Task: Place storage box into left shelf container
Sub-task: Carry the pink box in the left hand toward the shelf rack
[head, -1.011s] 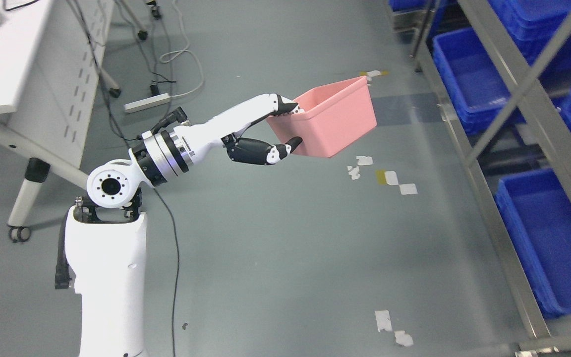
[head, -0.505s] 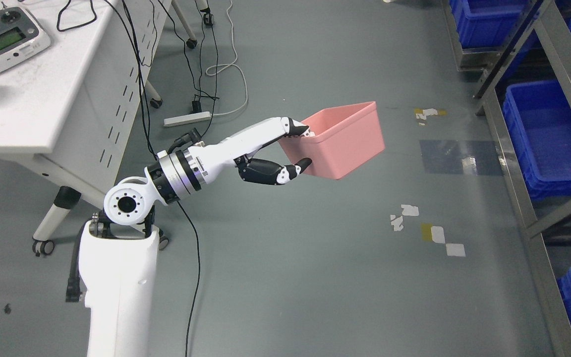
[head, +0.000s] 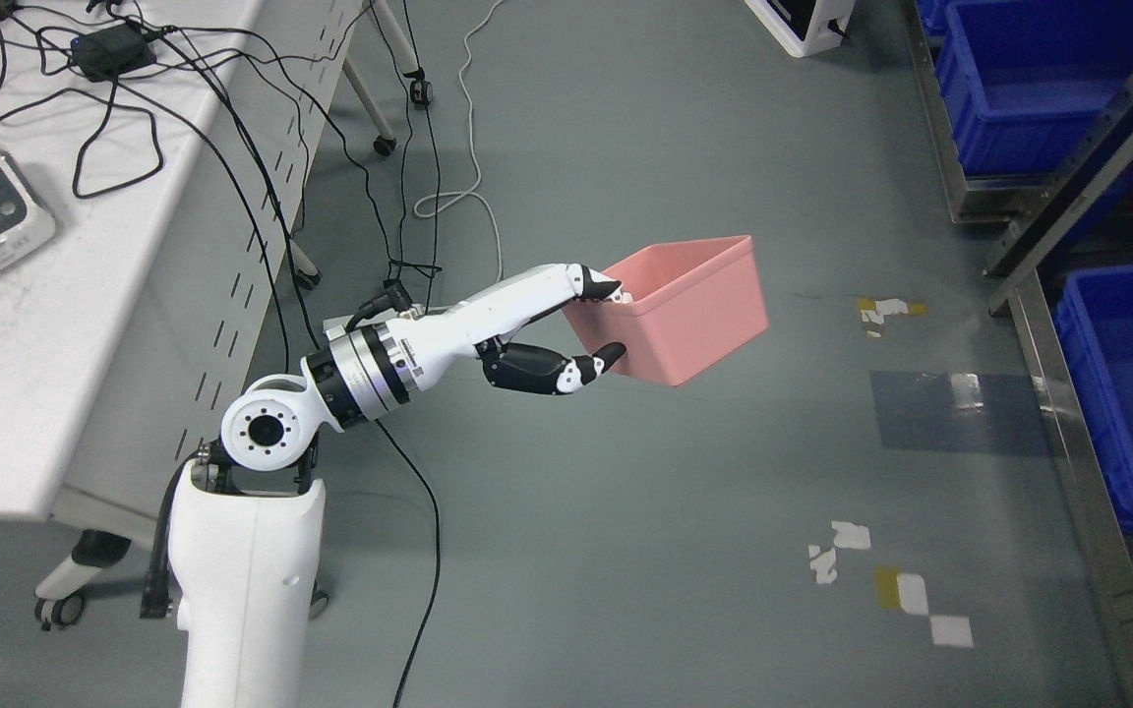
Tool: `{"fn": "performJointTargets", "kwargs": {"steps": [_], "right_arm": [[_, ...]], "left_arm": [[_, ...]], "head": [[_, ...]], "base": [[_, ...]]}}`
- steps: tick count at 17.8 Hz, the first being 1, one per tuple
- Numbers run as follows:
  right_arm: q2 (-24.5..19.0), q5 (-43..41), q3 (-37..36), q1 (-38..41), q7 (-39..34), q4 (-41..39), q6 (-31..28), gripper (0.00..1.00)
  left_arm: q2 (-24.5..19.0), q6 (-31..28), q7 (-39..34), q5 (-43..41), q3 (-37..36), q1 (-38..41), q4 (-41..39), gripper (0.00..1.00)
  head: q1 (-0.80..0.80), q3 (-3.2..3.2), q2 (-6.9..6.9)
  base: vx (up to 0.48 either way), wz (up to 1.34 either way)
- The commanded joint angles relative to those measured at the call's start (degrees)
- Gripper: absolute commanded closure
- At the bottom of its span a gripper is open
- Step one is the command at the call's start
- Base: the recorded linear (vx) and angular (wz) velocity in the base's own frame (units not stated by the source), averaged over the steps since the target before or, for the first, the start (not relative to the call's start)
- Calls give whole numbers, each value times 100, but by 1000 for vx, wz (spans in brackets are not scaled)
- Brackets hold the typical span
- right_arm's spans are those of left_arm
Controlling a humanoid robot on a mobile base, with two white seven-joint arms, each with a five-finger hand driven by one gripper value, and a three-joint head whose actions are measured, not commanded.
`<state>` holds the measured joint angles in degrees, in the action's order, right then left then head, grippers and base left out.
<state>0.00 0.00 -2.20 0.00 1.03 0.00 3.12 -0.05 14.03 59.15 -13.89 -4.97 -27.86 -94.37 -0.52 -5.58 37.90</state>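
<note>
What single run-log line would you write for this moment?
actor: left hand | grasp: shut on pink storage box | box: held above floor | blue shelf containers: right, not reached | right hand: unseen

A grey floor with tape scraps, a white table left, metal shelving right.

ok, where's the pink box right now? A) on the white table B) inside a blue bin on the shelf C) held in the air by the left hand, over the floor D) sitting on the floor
C: the left hand grips the near wall of the pink box, fingers over the rim and thumb beneath, with the box over bare floor, short of the blue bins.
</note>
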Motion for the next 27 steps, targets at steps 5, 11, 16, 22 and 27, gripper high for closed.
{"fn": "performJointTargets", "kwargs": {"steps": [5, 11, 16, 22, 27], "right_arm": [[100, 0, 0, -105, 2, -100, 5, 1], [100, 0, 0, -105, 2, -100, 5, 1], [100, 0, 0, -105, 2, -100, 5, 1], [100, 0, 0, -105, 2, -100, 5, 1], [100, 0, 0, -105, 2, -100, 5, 1]], "left_arm": [[-95, 3, 0, 0, -162, 44, -3, 99], [-95, 3, 9, 0, -311, 52, -3, 99], [-95, 82, 9, 0, -390, 96, -3, 99], [-95, 117, 9, 0, -399, 96, -3, 99], [-95, 135, 18, 9, -469, 114, -3, 99]], "head": [[0, 0, 0], [0, 0, 0], [0, 0, 0], [0, 0, 0], [0, 0, 0]], "base": [[483, 28], [475, -53], [426, -27], [382, -405], [265, -1134]]}}
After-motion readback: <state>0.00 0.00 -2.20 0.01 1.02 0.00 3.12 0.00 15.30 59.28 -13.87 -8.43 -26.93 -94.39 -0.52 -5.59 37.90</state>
